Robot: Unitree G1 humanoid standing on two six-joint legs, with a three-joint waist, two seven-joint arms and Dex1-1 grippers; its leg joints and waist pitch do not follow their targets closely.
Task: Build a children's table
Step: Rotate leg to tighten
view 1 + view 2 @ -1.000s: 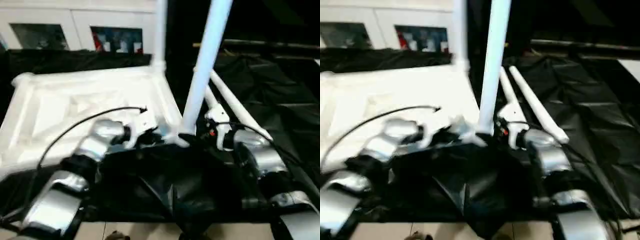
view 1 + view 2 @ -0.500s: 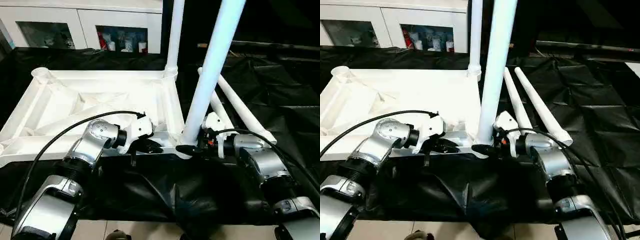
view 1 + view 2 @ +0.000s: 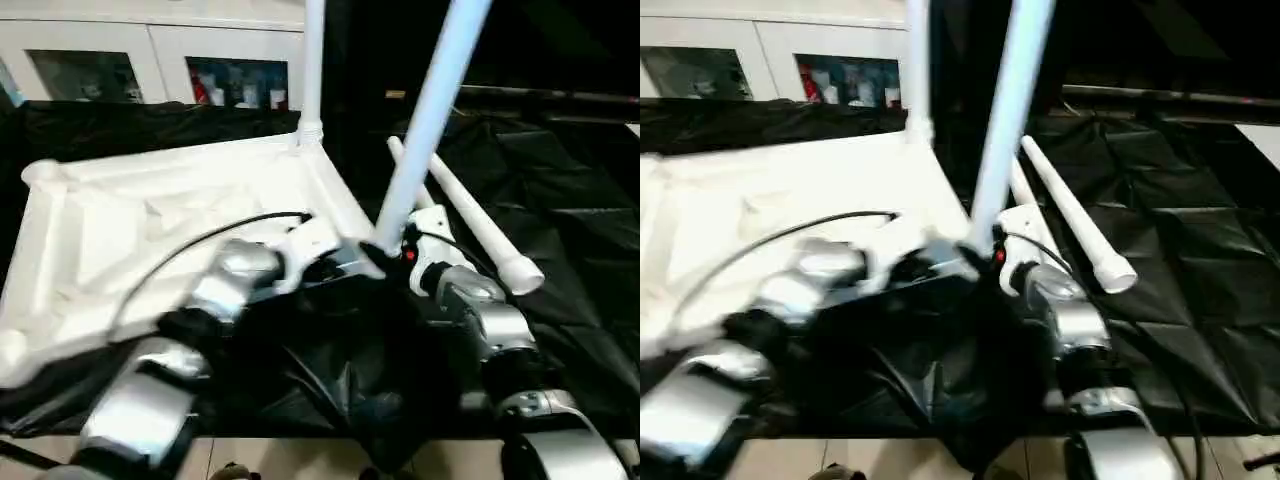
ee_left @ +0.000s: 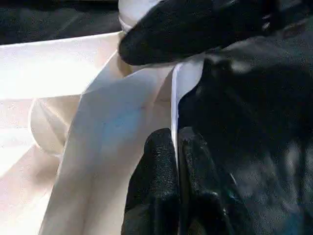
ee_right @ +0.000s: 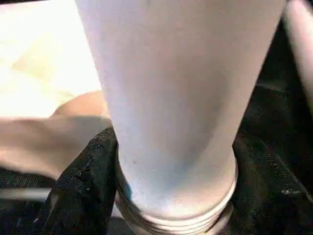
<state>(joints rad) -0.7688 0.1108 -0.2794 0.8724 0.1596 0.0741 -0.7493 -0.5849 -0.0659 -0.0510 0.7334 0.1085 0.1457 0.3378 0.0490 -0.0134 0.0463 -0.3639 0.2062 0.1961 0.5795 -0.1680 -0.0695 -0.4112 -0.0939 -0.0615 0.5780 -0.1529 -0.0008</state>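
From the head, the tabletop (image 3: pixel 170 215) lies ribs-up on black sheeting (image 3: pixel 580 180), two loose legs (image 3: pixel 470 225) beside its right edge, cabinets (image 3: pixel 150 70) behind; left wrist: left gripper (image 4: pixel 176 161) jaws pinch the tabletop's rim; right wrist: right gripper (image 5: pixel 171 196) jaws clasp a tilted leg (image 5: pixel 176 98).

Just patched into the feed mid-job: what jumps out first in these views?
The big white tabletop lies underside up on the black sheet. One leg stands in its far corner; a second leg leans at the near corner, gripped at its base by the right gripper. The left gripper pinches the tabletop's near edge, and two spare legs lie to the right.
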